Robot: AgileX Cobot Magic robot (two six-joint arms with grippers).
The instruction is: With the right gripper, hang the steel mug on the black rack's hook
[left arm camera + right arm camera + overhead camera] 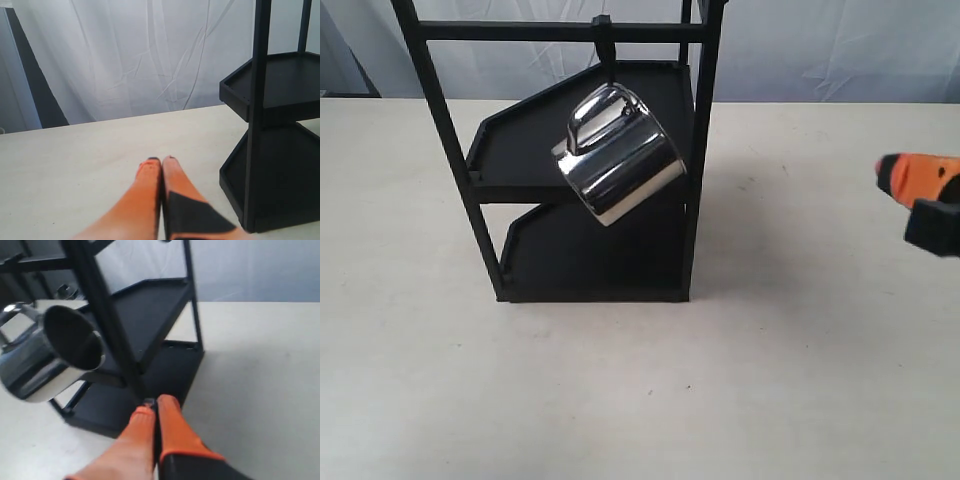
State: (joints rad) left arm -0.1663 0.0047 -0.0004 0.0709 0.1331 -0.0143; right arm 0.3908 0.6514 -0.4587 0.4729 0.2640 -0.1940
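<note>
- Steel, mirror-bright, the steel mug [620,155] hangs by its loop handle from the hook [603,42], a short black peg under the top crossbar of the black rack [485,160].
- Its body tilts, with the open mouth facing up and to the right and the handle uppermost around the peg.
- It hangs in front of the rack's upper shelf, near the right front post, clear of both shelves as far as the exterior view shows.
- In the right wrist view the mug [47,352] shows its dark open mouth, with a rack post [107,322] just beside it.
- The rack stands on a pale cream table [640,400], toward the far side and left of centre, with a white curtain [150,55] behind it.
- The right gripper [920,190] sits at the right edge of the exterior view, well apart from the mug and rack and grasping nothing.
- Its orange fingers [170,422] lie pressed together in the right wrist view, clenched on empty air, their tips pointing toward the foot of the rack.
- The left gripper [161,160] is outside the exterior view; its own camera shows its orange fingers [145,195] also clenched together and holding nothing, well above the table.
- The rack's two shelves [280,85] stand just to the right of that gripper, not touching it.
</note>
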